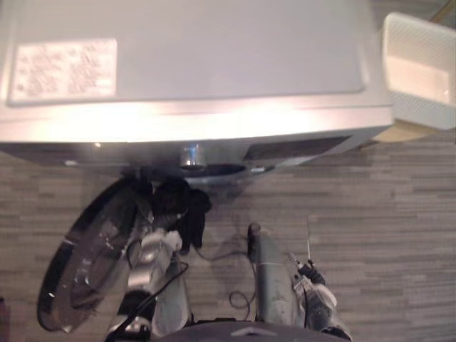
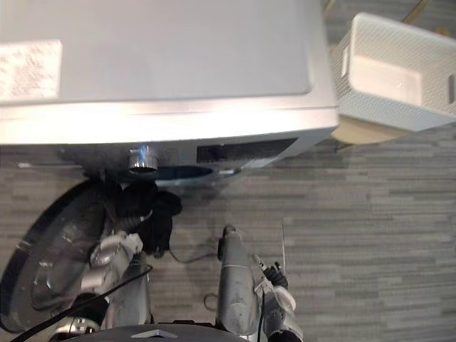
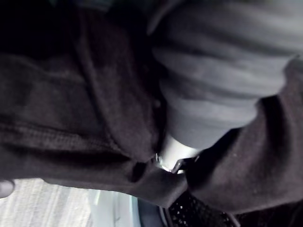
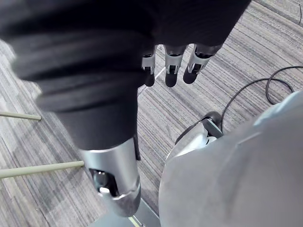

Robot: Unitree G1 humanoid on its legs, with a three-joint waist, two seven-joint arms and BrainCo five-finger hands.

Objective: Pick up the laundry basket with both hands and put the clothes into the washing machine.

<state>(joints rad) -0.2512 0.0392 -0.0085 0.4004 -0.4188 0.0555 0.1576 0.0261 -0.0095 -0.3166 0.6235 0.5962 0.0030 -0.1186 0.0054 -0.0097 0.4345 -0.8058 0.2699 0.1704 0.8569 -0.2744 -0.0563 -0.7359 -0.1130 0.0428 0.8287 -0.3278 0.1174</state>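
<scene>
Right hand dangles low at the side, fingers loose, nothing in it. Left hand is at the washer's mouth, fingers buried in a dark garment, gripping it. Basket sits well off right. This looks like the loading step. Next, that cloth needs pushing in past the open door.

Grey striped floor

We see bright glare along the near edge of the silver-grey box-shaped washing machine, bleaching its white rectangular label; beneath it, deep shadow swallows the black bunched cloth.
</scene>
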